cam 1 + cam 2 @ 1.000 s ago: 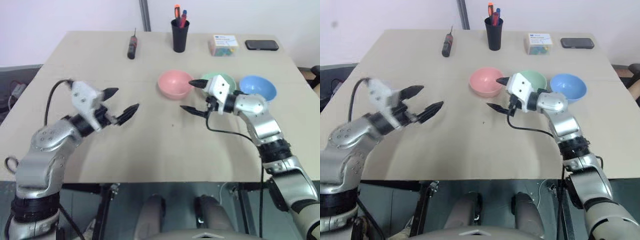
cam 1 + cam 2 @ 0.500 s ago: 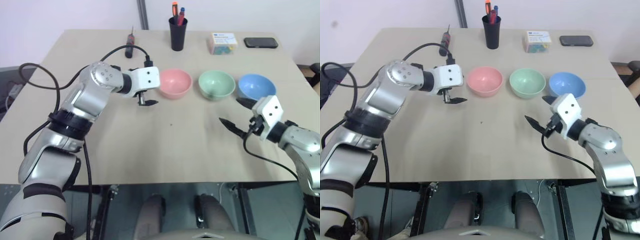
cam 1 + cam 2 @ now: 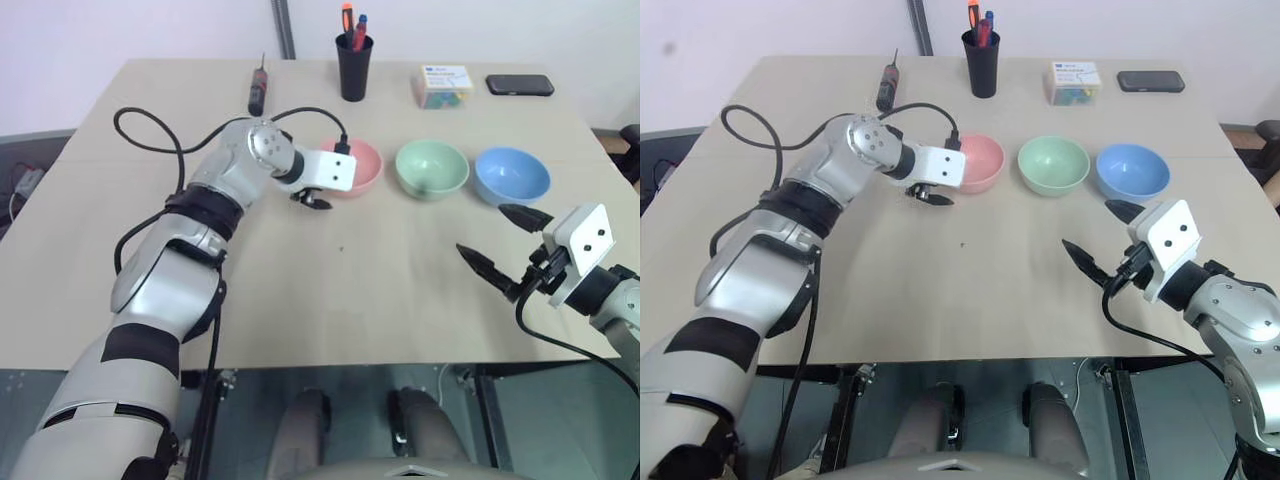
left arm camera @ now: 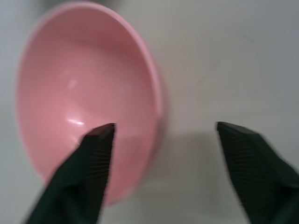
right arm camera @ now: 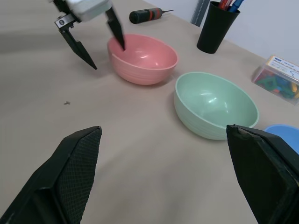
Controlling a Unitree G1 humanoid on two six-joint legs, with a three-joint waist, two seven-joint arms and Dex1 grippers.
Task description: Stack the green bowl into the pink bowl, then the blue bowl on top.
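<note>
On the desk (image 3: pixel 300 290) the three bowls sit in a row: taking the green bowl (image 3: pixel 432 169) as the landmark, the pink bowl (image 3: pixel 352 166) is just beside it on the robot's left and the blue bowl (image 3: pixel 512 175) just beside it on the right, none touching and nothing stacked yet. The left claw (image 5: pixel 91 39) is at the pink bowl's far-from-green side, its two fingers apart and straddling the rim, one inside the bowl and one outside, gripping nothing that I can see. The risk, as I judge it, is that this claw pinches and lifts the pink bowl, which should be the base, or that it nudges the light bowl towards the green one as the fingers close on the thin slippery wall. The right claw (image 3: pixel 500 245) hangs wide open and empty, on the near side of the blue bowl and well apart from the green one. The left wrist view shows the rim lying between the fingers (image 4: pixel 86 168); the head views hide that behind the claw's white housing. The right wrist view alone shows all this side-on.
</note>
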